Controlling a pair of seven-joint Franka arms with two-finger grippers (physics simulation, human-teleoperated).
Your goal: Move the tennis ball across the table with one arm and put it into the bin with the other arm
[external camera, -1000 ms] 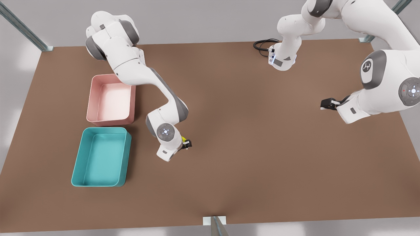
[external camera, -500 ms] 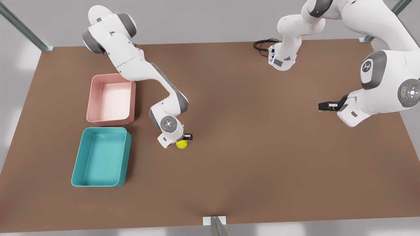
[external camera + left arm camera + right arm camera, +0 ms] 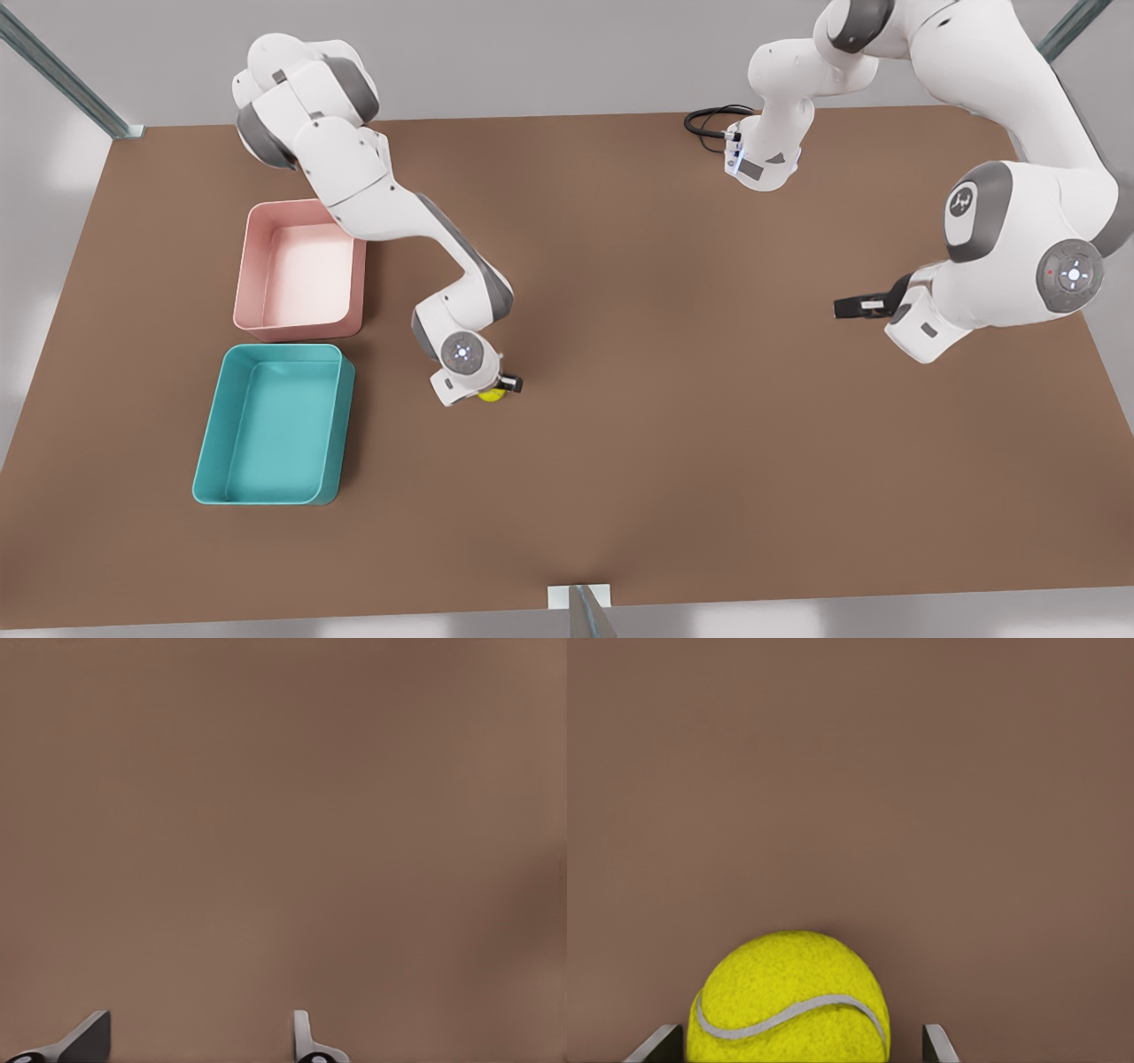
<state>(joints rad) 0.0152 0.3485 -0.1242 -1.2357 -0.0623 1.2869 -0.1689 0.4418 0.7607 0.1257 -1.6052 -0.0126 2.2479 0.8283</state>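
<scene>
Right arm: mounted at the far edge of the desk [image 3: 673,266] on the front view's left. Its links fold down over the corner of the pink tray [image 3: 301,270], and the wrist points straight down at the desk just beside the teal bin [image 3: 213,443]. The right pincer [image 3: 498,388] sits low over the tennis ball [image 3: 490,395].

In the right wrist view, the two fingertips [image 3: 656,1043] stand spread on either side of the tennis ball [image 3: 788,997], with a gap visible between the ball and the finger on its far side. The fingers are apart and not clamped on the ball.

Tennis ball: resting on the desk, between the right pincer's fingers, near the bin but outside it, on the side toward the front view's right.

Left arm: mounted at the far edge on the front view's right. Its elbow is raised and its forearm is bent back toward the desk centre, with the hand held nearly level above the surface. The left pincer [image 3: 849,307] points toward the front view's left, well apart from the ball. In the left wrist view its fingertips [image 3: 89,1036] are spread over bare desk [image 3: 283,815], holding nothing.
</scene>
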